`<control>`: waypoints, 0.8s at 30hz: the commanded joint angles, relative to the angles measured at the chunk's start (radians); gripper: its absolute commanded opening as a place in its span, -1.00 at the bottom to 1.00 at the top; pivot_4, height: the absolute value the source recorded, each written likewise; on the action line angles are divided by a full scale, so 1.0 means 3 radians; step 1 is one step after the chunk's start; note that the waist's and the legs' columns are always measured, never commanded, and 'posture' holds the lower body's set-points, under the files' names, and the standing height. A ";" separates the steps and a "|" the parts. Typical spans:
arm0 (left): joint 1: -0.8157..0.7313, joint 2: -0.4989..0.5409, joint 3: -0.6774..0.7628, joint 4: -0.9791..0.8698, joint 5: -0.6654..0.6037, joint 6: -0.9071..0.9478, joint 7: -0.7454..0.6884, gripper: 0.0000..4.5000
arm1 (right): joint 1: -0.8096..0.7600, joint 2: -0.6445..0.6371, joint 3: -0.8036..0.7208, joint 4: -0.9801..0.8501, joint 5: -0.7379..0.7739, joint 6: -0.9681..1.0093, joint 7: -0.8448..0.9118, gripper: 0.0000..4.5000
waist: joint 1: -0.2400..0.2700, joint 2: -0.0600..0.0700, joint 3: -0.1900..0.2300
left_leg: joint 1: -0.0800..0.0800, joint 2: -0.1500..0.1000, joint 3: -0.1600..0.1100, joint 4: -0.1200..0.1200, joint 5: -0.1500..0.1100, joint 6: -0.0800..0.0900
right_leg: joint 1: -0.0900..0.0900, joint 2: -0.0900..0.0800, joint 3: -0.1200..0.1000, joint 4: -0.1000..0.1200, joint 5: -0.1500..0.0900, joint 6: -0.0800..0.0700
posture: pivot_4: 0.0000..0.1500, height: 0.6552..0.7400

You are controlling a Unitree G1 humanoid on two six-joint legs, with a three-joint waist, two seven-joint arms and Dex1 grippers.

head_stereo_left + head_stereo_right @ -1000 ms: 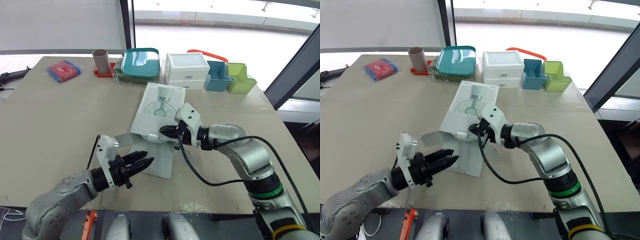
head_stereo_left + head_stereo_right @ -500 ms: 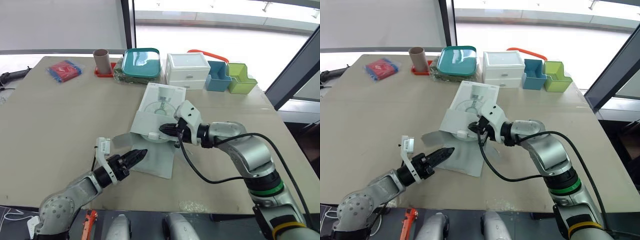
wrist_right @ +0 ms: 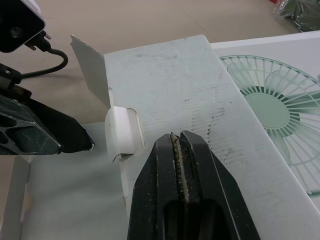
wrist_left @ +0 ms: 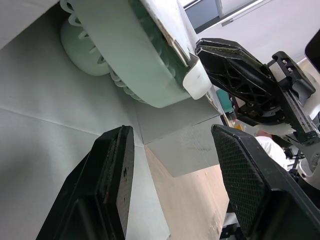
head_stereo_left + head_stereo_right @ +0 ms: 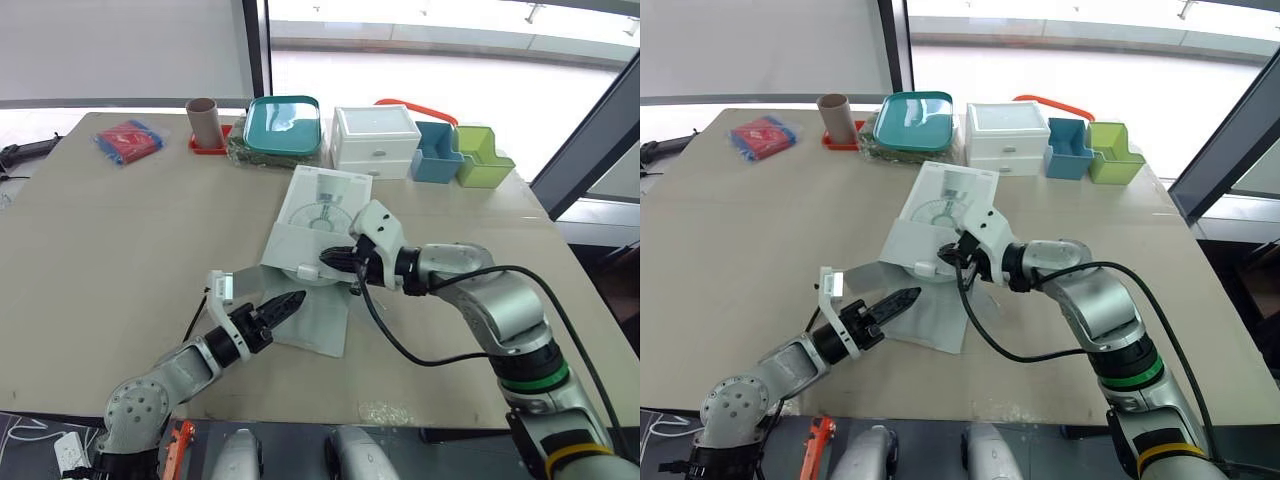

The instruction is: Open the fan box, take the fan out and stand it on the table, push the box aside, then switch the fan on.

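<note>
Two pincers flank the white cardboard fan box [image 5: 318, 210]: right pincer [image 5: 326, 262], clenched, apparently steadies it; left pincer [image 5: 292, 300], released, aims at the pale-green fan [image 4: 130, 60].

Right gripper [image 3: 180, 136], fingers pressed together, points at the white fan box [image 3: 200, 80]; the left gripper's black fingers [image 3: 37, 132] sit just beside the box's tuck tab [image 3: 122, 132].

No readable text anywhere; fan box [image 5: 318, 215] print illegible.

Strong daylight from the far windows [image 5: 450, 50] glares white, leaving soft shadows on the table [image 5: 120, 230].
</note>
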 commanded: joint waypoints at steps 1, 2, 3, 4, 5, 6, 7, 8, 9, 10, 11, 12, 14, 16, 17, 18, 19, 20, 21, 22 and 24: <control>-0.0062 -0.0040 0.0006 0.0074 0.0051 -0.0039 0.0035 0.27 | -0.0093 -0.0055 -0.0183 -0.0197 0.0113 0.0078 0.0006 -1.00 | 0.0000 0.0000 0.0000 | 0.0000 0.0000 0.0000 0.0000 0.0000 0.0000 | 0.0000 0.0000 0.0000 0.0000 0.0000 0.0000 | 1.00 1.00; -0.0081 -0.0054 -0.0006 0.0105 0.0083 -0.0045 0.0042 0.27 | -0.0095 -0.0065 -0.0188 -0.0207 0.0121 0.0089 0.0005 -1.00 | 0.0000 0.0000 0.0000 | 0.0000 0.0000 0.0000 0.0000 0.0000 0.0000 | 0.0000 0.0000 0.0000 0.0000 0.0000 0.0000 | 1.00 1.00; -0.0098 -0.0069 -0.0021 0.0123 0.0109 -0.0047 0.0036 0.27 | -0.0095 -0.0074 -0.0190 -0.0216 0.0127 0.0098 0.0001 -1.00 | 0.0000 0.0000 0.0000 | 0.0000 0.0000 0.0000 0.0000 0.0000 0.0000 | 0.0000 0.0000 0.0000 0.0000 0.0000 0.0000 | 1.00 1.00; -0.0118 -0.0085 -0.0039 0.0136 0.0135 -0.0051 0.0025 0.27 | -0.0095 -0.0079 -0.0193 -0.0223 0.0133 0.0106 -0.0004 -1.00 | -0.0001 0.0000 0.0000 | 0.0000 0.0000 0.0000 0.0000 0.0000 0.0000 | 0.0000 0.0000 0.0000 0.0000 0.0000 0.0000 | 1.00 1.00; -0.0143 -0.0105 -0.0053 0.0155 0.0161 -0.0054 0.0023 0.27 | -0.0096 -0.0079 -0.0193 -0.0228 0.0139 0.0115 -0.0010 -1.00 | -0.0001 0.0000 0.0000 | 0.0000 0.0000 0.0000 0.0000 0.0000 0.0000 | 0.0000 0.0000 0.0000 0.0000 0.0000 0.0000 | 1.00 1.00; -0.0175 -0.0114 -0.0083 0.0177 0.0204 -0.0048 0.0022 0.27 | -0.0095 -0.0082 -0.0192 -0.0236 0.0144 0.0124 -0.0016 -1.00 | 0.0000 0.0000 0.0000 | 0.0000 0.0000 0.0000 0.0000 0.0000 0.0000 | 0.0000 0.0000 0.0000 0.0000 0.0000 0.0000 | 1.00 1.00; -0.0212 -0.0123 -0.0113 0.0206 0.0267 -0.0051 0.0027 0.27 | -0.0095 -0.0084 -0.0188 -0.0244 0.0144 0.0125 -0.0020 -1.00 | 0.0000 0.0000 0.0000 | 0.0000 -0.0001 0.0000 0.0000 0.0000 0.0000 | 0.0000 0.0000 0.0000 0.0000 0.0000 0.0000 | 1.00 1.00; -0.0246 -0.0141 -0.0122 0.0232 0.0309 -0.0059 0.0036 0.27 | -0.0095 -0.0083 -0.0188 -0.0251 0.0151 0.0131 -0.0024 -1.00 | 0.0001 0.0000 0.0000 | 0.0000 -0.0001 0.0000 0.0000 0.0000 0.0000 | 0.0000 0.0000 0.0000 0.0000 0.0000 0.0000 | 1.00 1.00; -0.0282 -0.0151 -0.0127 0.0259 0.0344 -0.0056 0.0050 0.27 | -0.0094 -0.0085 -0.0186 -0.0256 0.0150 0.0130 -0.0027 -1.00 | 0.0001 0.0000 0.0000 | 0.0000 -0.0001 0.0000 0.0000 0.0000 0.0000 | 0.0000 0.0000 0.0000 0.0000 0.0000 0.0000 | 1.00 1.00; -0.0309 -0.0166 -0.0117 0.0291 0.0376 -0.0067 0.0061 0.27 | -0.0093 -0.0083 -0.0186 -0.0258 0.0151 0.0131 -0.0032 -1.00 | 0.0001 0.0000 0.0000 | 0.0000 -0.0001 0.0000 0.0000 0.0000 0.0000 | 0.0000 0.0000 0.0001 0.0000 0.0000 0.0000 | 1.00 1.00; -0.0328 -0.0184 -0.0099 0.0322 0.0390 -0.0065 0.0083 0.27 | -0.0091 -0.0083 -0.0184 -0.0260 0.0149 0.0128 -0.0036 -1.00 | 0.0001 0.0000 0.0000 | 0.0000 -0.0001 0.0000 0.0000 0.0000 0.0000 | 0.0000 0.0000 0.0001 0.0000 0.0000 0.0000 | 1.00 1.00; -0.0340 -0.0196 -0.0083 0.0344 0.0401 -0.0060 0.0093 0.27 | -0.0091 -0.0081 -0.0181 -0.0260 0.0146 0.0127 -0.0040 -1.00 | 0.0000 0.0000 0.0000 | 0.0000 -0.0002 0.0000 0.0000 0.0000 -0.0001 | 0.0000 0.0000 0.0000 0.0000 0.0000 0.0000 | 1.00 1.00; -0.0360 -0.0216 -0.0060 0.0367 0.0433 -0.0059 0.0085 0.27 | -0.0089 -0.0076 -0.0177 -0.0266 0.0147 0.0127 -0.0050 -1.00 | 0.0000 0.0000 0.0000 | 0.0000 -0.0001 0.0000 0.0000 0.0000 0.0000 | 0.0000 0.0000 0.0001 0.0000 0.0000 0.0000 | 1.00 1.00; -0.0374 -0.0241 -0.0044 0.0371 0.0447 -0.0068 0.0079 0.27 | -0.0083 -0.0074 -0.0179 -0.0273 0.0153 0.0129 -0.0055 -1.00 | 0.0000 0.0000 0.0000 | 0.0000 -0.0001 0.0000 -0.0001 0.0000 0.0000 | 0.0000 0.0000 0.0000 0.0000 0.0000 0.0001 | 1.00 1.00; -0.0382 -0.0258 -0.0048 0.0369 0.0459 -0.0067 0.0077 0.27 | -0.0071 -0.0081 -0.0180 -0.0281 0.0154 0.0125 -0.0052 -1.00 | 0.0000 0.0000 0.0000 | 0.0000 -0.0001 0.0000 -0.0001 0.0000 0.0000 | 0.0000 0.0000 0.0001 0.0000 0.0000 0.0001 | 1.00 1.00; -0.0393 -0.0272 -0.0051 0.0372 0.0470 -0.0062 0.0076 0.27 | -0.0064 -0.0083 -0.0181 -0.0285 0.0155 0.0125 -0.0052 -1.00 | 0.0001 0.0000 0.0000 | 0.0000 -0.0001 0.0000 -0.0001 0.0000 0.0000 | 0.0000 0.0000 0.0001 0.0000 0.0000 0.0001 | 1.00 1.00; -0.0405 -0.0283 -0.0051 0.0378 0.0479 -0.0054 0.0074 0.27 | -0.0063 -0.0083 -0.0177 -0.0284 0.0153 0.0126 -0.0054 -1.00 | 0.0000 0.0000 0.0000 | -0.0001 -0.0002 0.0000 -0.0001 0.0000 -0.0001 | 0.0000 0.0000 0.0001 0.0000 0.0000 0.0001 | 1.00 1.00; -0.0413 -0.0291 -0.0053 0.0380 0.0491 -0.0051 0.0070 0.27 | -0.0062 -0.0086 -0.0174 -0.0286 0.0151 0.0123 -0.0054 -1.00 | 0.0000 0.0000 0.0000 | 0.0000 -0.0002 0.0000 -0.0001 0.0000 -0.0001 | 0.0000 0.0000 0.0001 0.0000 0.0000 0.0001 | 1.00 1.00; -0.0418 -0.0302 -0.0051 0.0376 0.0495 -0.0059 0.0058 0.27 | -0.0059 -0.0087 -0.0178 -0.0291 0.0157 0.0126 -0.0051 -1.00 | 0.0000 0.0000 0.0000 | 0.0000 -0.0002 0.0000 -0.0001 0.0000 -0.0001 | 0.0000 0.0000 0.0001 0.0000 0.0000 0.0001 | 1.00 1.00; -0.0422 -0.0311 -0.0043 0.0370 0.0487 -0.0063 0.0043 0.27 | -0.0059 -0.0088 -0.0175 -0.0290 0.0157 0.0124 -0.0051 -1.00 | 0.0000 0.0000 0.0000 | 0.0000 -0.0002 0.0000 -0.0001 0.0000 -0.0001 | 0.0000 0.0000 0.0001 0.0000 0.0000 0.0001 | 1.00 1.00; -0.0417 -0.0313 -0.0037 0.0335 0.0471 -0.0058 0.0011 0.27 | -0.0056 -0.0093 -0.0171 -0.0292 0.0157 0.0120 -0.0050 -1.00 | 0.0000 0.0000 0.0000 | -0.0001 -0.0002 0.0000 -0.0001 0.0000 -0.0001 | 0.0000 0.0000 0.0001 0.0000 0.0000 0.0001 | 1.00 1.00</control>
